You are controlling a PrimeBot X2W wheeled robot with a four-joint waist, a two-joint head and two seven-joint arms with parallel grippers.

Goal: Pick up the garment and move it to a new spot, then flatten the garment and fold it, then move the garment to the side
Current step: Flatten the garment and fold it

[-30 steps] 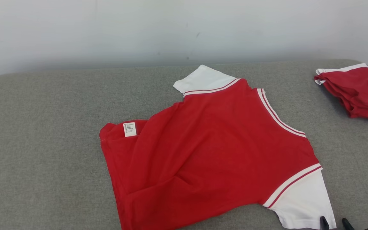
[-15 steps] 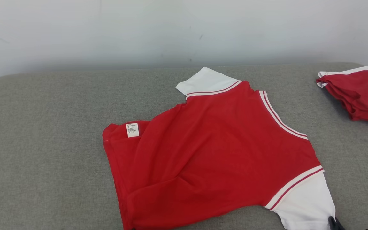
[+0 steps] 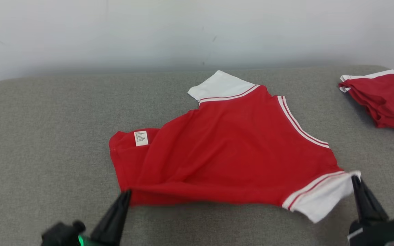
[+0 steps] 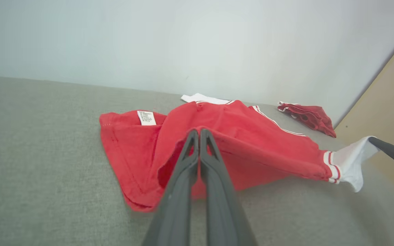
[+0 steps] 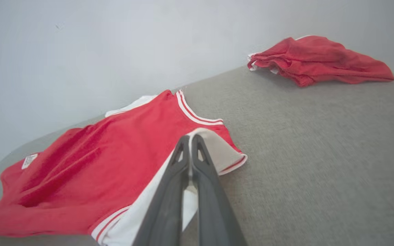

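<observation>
The garment [image 3: 231, 150] is a red shirt with white, red-striped sleeves and a white label near its left hem, spread on the grey surface [image 3: 46, 136]. My left gripper [image 3: 127, 193] is shut on the shirt's near red hem, lifting that edge. In the left wrist view the left gripper [image 4: 198, 131] pinches the red cloth [image 4: 245, 143]. My right gripper [image 3: 355, 177] is shut on the near white sleeve, raised off the surface. The right wrist view has the right gripper [image 5: 190, 137] closed on that white sleeve [image 5: 214, 147].
A second red garment [image 3: 383, 99] with white trim lies crumpled at the far right of the surface, also seen as a red heap [image 5: 316, 59] in the right wrist view. A pale wall [image 3: 197, 30] rises behind. A tan panel [image 4: 388, 102] stands at the right.
Both grippers have shut on the shirt's near edge and lifted it toward the far side. The near hem and white sleeve now hang above the surface.
</observation>
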